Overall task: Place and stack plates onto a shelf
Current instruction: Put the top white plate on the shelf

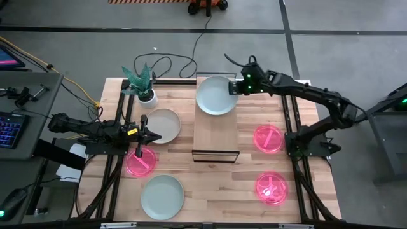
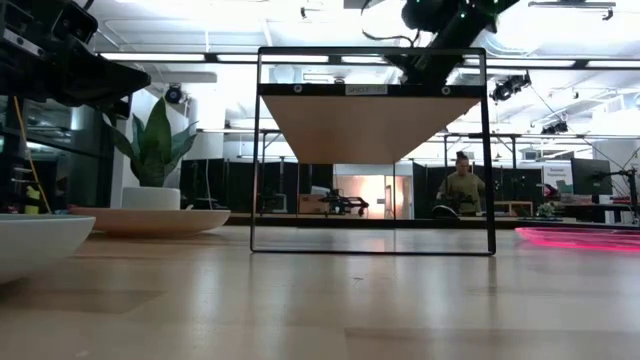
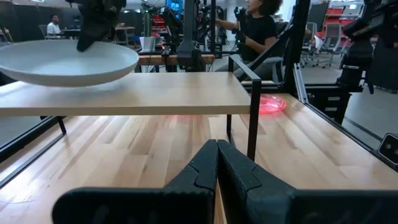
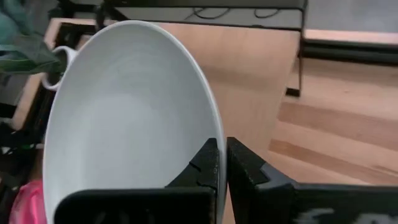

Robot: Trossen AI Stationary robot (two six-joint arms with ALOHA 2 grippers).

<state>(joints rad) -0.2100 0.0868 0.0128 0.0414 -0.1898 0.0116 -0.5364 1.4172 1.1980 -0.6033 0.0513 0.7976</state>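
The shelf (image 1: 216, 130) is a light-wood board on a thin black frame in the middle of the table. One pale plate (image 1: 216, 95) lies level at its far end, with my right gripper (image 1: 238, 88) shut on it. My left gripper (image 1: 156, 135) is shut on nothing. It hovers left of the shelf by a second pale plate (image 1: 164, 124), with a pink plate (image 1: 140, 161) just on its near side. A third pale plate (image 1: 162, 196) rests near the front edge. Two pink plates (image 1: 268, 138) (image 1: 271, 187) lie right of the shelf. My right gripper pinches the pale plate's rim (image 4: 208, 134) on its right side, between the two fingers (image 4: 245, 165). It comes from the table's right, slanting down. The plate (image 3: 68, 62) is level over the shelf's far end; whether its underside rests on the board I cannot tell.
A small white pot with a green plant (image 1: 145, 86) stands at the far left corner of the table. Cables lie beyond the far edge. The near half of the shelf board (image 1: 216, 143) is bare. People (image 2: 460, 185) show in the room behind.
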